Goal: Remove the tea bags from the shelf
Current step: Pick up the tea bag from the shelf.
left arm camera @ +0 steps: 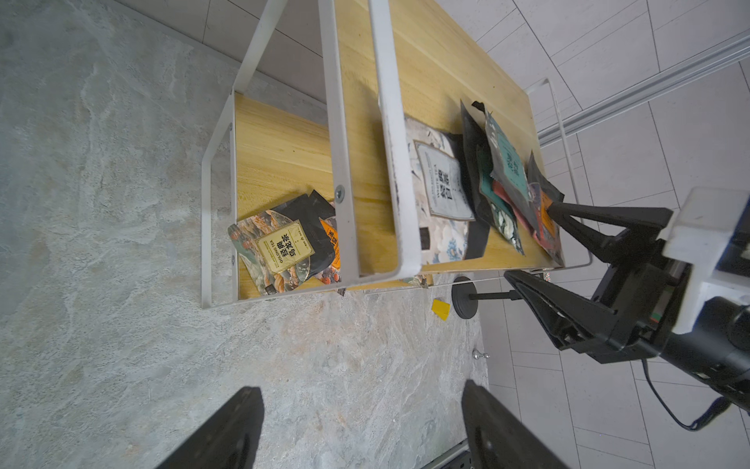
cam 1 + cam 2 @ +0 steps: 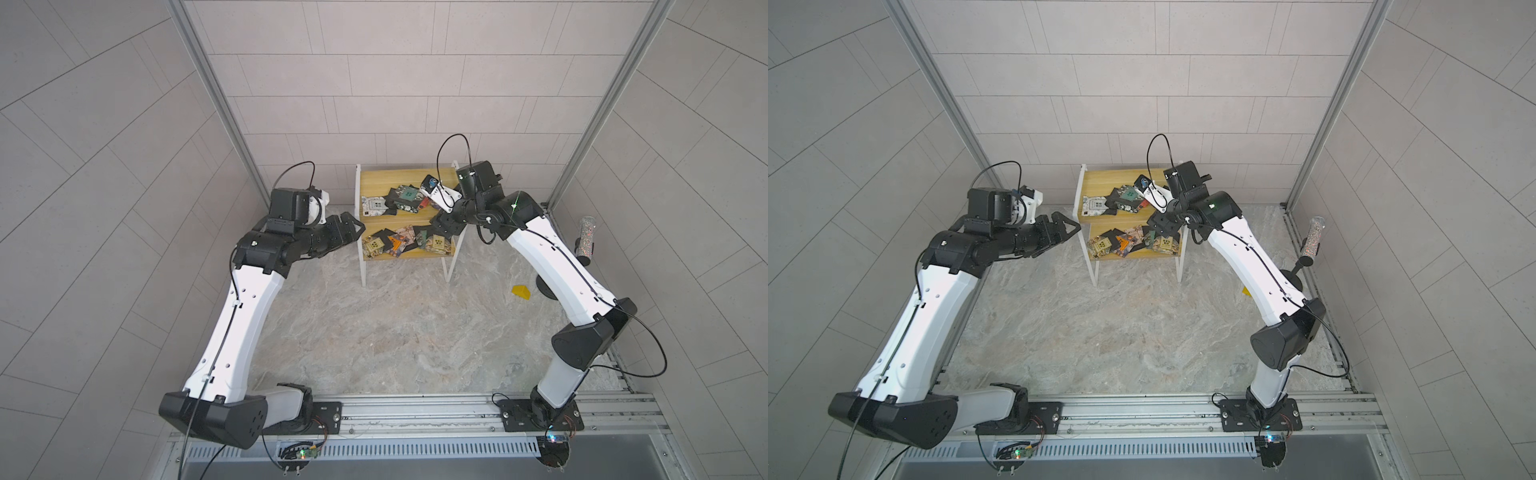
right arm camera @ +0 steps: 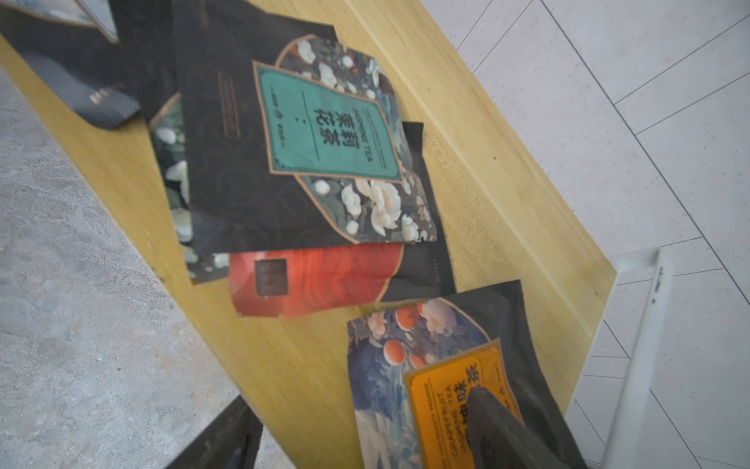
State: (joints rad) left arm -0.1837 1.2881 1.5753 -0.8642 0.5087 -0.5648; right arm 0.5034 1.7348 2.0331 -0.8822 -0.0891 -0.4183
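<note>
Grey marbled bench (image 2: pixel 374 332) carries small two-tier shelf (image 2: pixel 374 178): yellowish wooden boards, thin white metal frame.

Black left pincer (image 2: pixel 360 227): open, empty, just beside shelf's left end.

Black right pincer (image 1: pixel 529 241): jaws apart, one finger on orange-label sachet (image 3: pixel 434 406) at upper board's right end, other finger off board's edge.

Flat black-edged square tea bags (image 2: pixel 405 198): overlapping heaps, upper and lower tier.

Judgement: light, thin, crinkly, slick. Pinch free edge; neighbours may drag along.

All flat, faces up, corners every way. Near-square, no clear long axis.
</note>
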